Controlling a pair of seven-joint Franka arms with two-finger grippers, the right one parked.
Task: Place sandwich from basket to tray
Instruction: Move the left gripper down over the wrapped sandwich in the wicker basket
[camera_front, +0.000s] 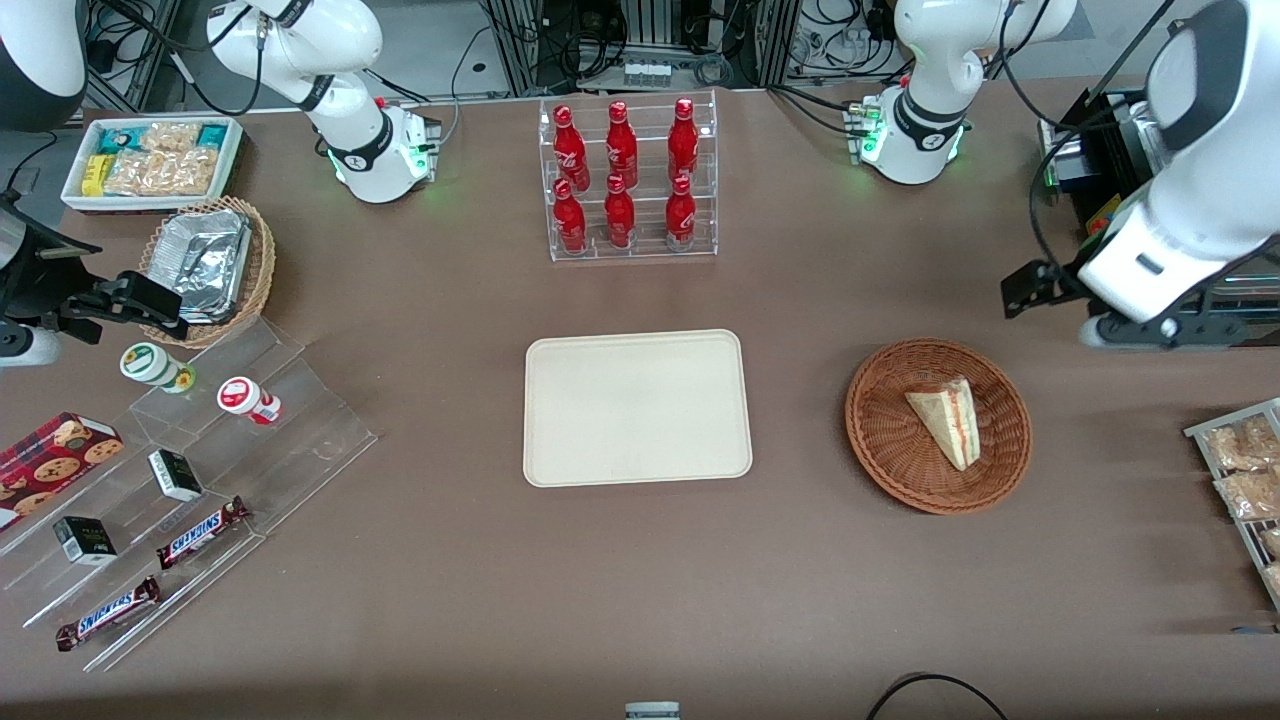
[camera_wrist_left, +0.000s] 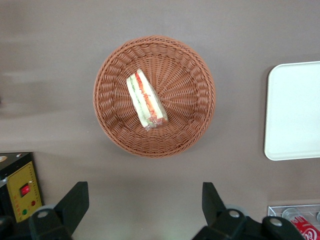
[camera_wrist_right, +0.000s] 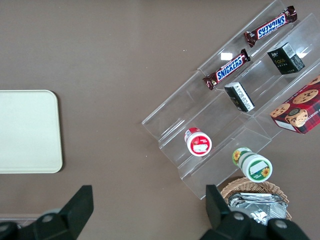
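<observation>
Hovering high above the table (camera_front: 700, 590), the pincer (camera_wrist_left: 145, 200) has its two black fingers (camera_wrist_left: 75, 200) spread wide apart and grips nothing. In the left wrist view it hangs over bare brown table just beside the basket (camera_wrist_left: 112, 65), touching neither the rim nor anything else. In the front view the white arm shows, at the working arm's end of the table; the pincer's black fingers are visible there too.

Inside the basket lies the sandwich (camera_wrist_left: 146, 98), a pale wedge resting on its side near the middle of the weave, its red and green filling along the cut edge. From the front camera its pointed end aims toward about five o'clock.

Taking the basket as the clock's centre in the front view, the tray (camera_front: 637, 408) sits flat at nine o'clock, well apart from the basket, with nothing on it. At about eleven o'clock, farther from the front camera, a clear rack holds six red bottles (camera_front: 622, 178). At four o'clock bagged snacks (camera_front: 1240, 465) lie at the table's edge.
</observation>
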